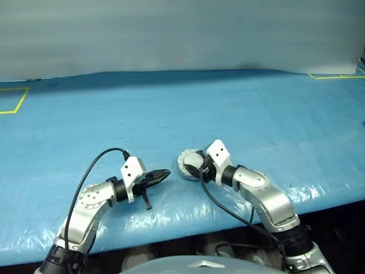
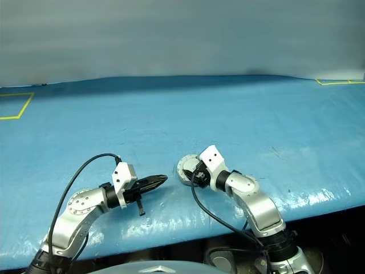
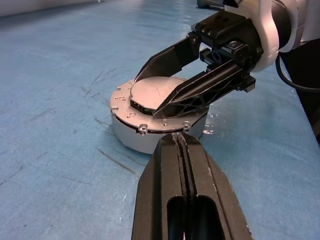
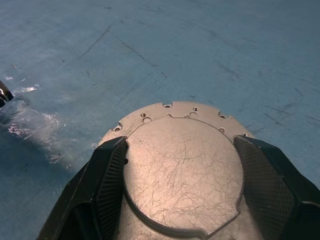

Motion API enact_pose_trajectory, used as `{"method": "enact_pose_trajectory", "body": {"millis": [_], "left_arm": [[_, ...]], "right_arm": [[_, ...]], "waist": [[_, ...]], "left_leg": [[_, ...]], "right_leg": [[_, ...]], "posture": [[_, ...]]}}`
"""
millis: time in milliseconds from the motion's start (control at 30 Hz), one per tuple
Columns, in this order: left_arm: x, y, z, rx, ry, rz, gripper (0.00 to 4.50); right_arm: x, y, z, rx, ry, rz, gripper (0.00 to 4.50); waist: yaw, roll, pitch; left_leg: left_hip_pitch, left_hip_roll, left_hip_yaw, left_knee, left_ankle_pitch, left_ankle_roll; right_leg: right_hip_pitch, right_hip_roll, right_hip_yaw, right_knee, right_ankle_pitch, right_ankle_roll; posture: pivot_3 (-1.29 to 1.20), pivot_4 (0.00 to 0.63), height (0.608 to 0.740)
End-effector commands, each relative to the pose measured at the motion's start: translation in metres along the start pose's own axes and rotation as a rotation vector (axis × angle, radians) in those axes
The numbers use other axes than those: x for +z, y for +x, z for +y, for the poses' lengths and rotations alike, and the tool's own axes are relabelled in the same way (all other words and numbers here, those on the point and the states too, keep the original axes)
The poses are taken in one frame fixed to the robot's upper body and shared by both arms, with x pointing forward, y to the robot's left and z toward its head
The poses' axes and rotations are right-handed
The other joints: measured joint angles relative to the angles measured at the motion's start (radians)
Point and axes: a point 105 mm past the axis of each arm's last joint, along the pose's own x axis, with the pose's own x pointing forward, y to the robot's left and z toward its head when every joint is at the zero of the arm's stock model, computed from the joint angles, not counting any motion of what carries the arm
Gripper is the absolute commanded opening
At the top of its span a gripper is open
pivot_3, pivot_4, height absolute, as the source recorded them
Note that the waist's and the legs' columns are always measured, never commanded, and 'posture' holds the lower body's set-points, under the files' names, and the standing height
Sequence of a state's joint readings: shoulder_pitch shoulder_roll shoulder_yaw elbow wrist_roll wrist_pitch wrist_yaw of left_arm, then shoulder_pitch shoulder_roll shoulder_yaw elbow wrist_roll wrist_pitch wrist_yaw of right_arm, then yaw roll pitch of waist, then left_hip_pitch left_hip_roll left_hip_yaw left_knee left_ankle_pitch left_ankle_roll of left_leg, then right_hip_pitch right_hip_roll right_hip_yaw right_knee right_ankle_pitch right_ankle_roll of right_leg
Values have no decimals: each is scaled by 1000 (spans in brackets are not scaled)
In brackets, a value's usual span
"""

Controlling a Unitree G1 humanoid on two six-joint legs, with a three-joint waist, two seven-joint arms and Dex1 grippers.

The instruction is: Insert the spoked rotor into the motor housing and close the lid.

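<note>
Two end effectors work low over the blue tabletop (image 1: 239, 108), close to its near edge. Nearest, the left end effector (image 1: 165, 172) has its two black fingers pressed fully together, with nothing between them; it points across toward the right arm and its tip sits just short of the motor housing (image 3: 135, 137), apart from it. A black cable loops from the left wrist back along the arm.

Just beyond that tip, the motor housing stands upright on the tabletop, a short round light-grey cylinder. The lid (image 4: 182, 172) lies flat on top of it, plain scratched outer face up, with small holes dotted round the rim beside it. The lid looks seated on the housing, so the inside is hidden.

Over it comes the right end effector (image 4: 182, 185), angled downward from the right arm. Its fingers (image 3: 170, 57) are spread wide, one on each side of the raised lid disc, straddling it. In the right wrist view the ribbed inner pads sit right against the lid's two edges; whether they actually press on it I cannot tell.

Farther back the tabletop runs bare and scuffed, with yellow tape (image 1: 17, 105) marking a corner at the far left and another strip at the far right, up to a pale wall
</note>
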State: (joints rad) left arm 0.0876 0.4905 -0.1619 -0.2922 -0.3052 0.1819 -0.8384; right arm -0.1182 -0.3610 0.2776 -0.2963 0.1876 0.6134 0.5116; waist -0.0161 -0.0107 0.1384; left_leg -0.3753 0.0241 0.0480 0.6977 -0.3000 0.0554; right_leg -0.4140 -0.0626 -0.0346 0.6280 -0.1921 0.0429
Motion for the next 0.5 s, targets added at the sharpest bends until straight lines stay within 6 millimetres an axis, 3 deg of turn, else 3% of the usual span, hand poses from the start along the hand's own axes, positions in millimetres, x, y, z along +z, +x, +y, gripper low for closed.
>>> {"method": "enact_pose_trajectory", "body": {"millis": [33, 167, 500], "left_arm": [[9, 3, -4, -15, 29, -37, 0], [8, 3, -4, -7, 26, -36, 0], [7, 2, -4, -1, 19, -36, 0]], "right_arm": [[-50, 4, 2, -17, 50, 202, 3032], [-59, 2, -4, -60, 64, 239, 3032], [-47, 11, -6, -117, 115, 148, 3032]], "waist": [[-1, 0, 0], [0, 2, -3], [-1, 3, -4]], "left_leg": [[0, 1, 0, 0, 1, -1], [1, 4, -1, 0, 1, -3], [2, 5, -1, -1, 1, -6]], "right_leg": [[0, 0, 0, 0, 0, 0], [0, -1, -3, 0, 0, -1], [-2, -6, -6, 0, 0, -2]], "posture": [[0, 150, 740], [0, 150, 740], [0, 150, 740]]}}
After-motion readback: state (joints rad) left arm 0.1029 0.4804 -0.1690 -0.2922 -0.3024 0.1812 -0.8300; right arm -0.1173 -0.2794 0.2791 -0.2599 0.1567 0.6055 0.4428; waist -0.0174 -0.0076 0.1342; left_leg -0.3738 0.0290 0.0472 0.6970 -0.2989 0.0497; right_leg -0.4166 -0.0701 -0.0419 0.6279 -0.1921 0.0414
